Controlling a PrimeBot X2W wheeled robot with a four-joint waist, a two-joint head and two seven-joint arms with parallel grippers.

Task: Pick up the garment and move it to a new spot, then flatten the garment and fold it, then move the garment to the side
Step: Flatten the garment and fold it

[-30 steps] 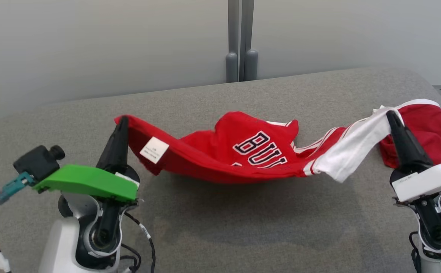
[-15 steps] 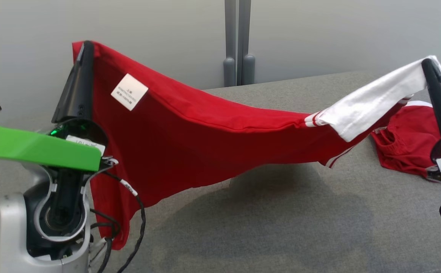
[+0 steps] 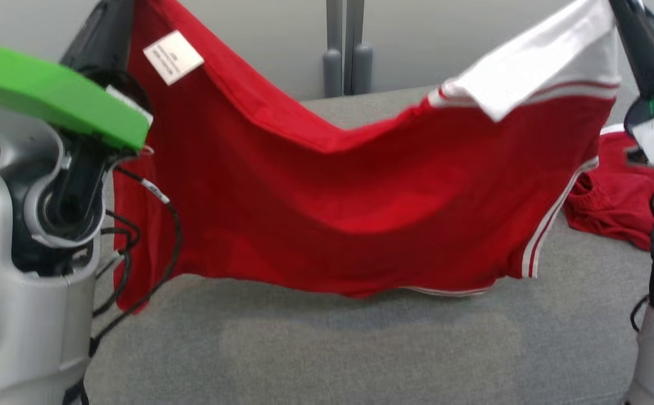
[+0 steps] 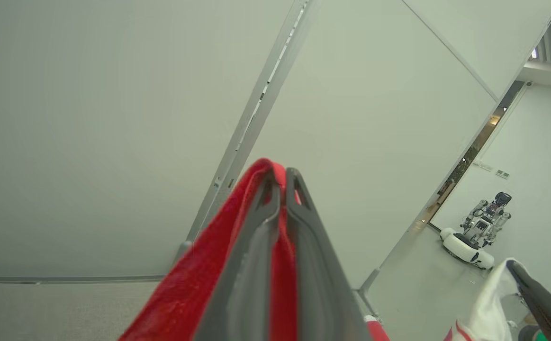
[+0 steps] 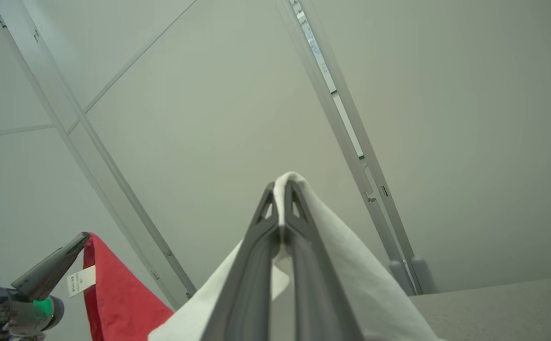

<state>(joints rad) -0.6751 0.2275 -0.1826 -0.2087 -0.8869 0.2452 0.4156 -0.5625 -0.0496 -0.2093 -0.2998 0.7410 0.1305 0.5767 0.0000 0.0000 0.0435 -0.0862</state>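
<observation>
The garment (image 3: 360, 208) is a red jersey with white stripes, a white sleeve (image 3: 535, 73) and a white label (image 3: 172, 56). It hangs spread between my two grippers, its lower hem just above the grey table (image 3: 327, 349). My left gripper (image 4: 280, 173) is shut on a red edge at the upper left; its dark fingers (image 3: 102, 28) rise past the top of the head view. My right gripper (image 5: 282, 184) is shut on the white sleeve at the upper right, and its fingers (image 3: 636, 34) also run off the top.
A second red cloth (image 3: 619, 197) lies crumpled on the table at the right, beside my right arm. A grey partition wall with a post (image 3: 343, 50) stands behind the table. Another robot (image 4: 474, 237) stands far off in the room.
Both grippers have risen steeply with the garment, lifting it off the table until it hangs stretched between them. The printed front no longer shows. The head view has shifted too.
</observation>
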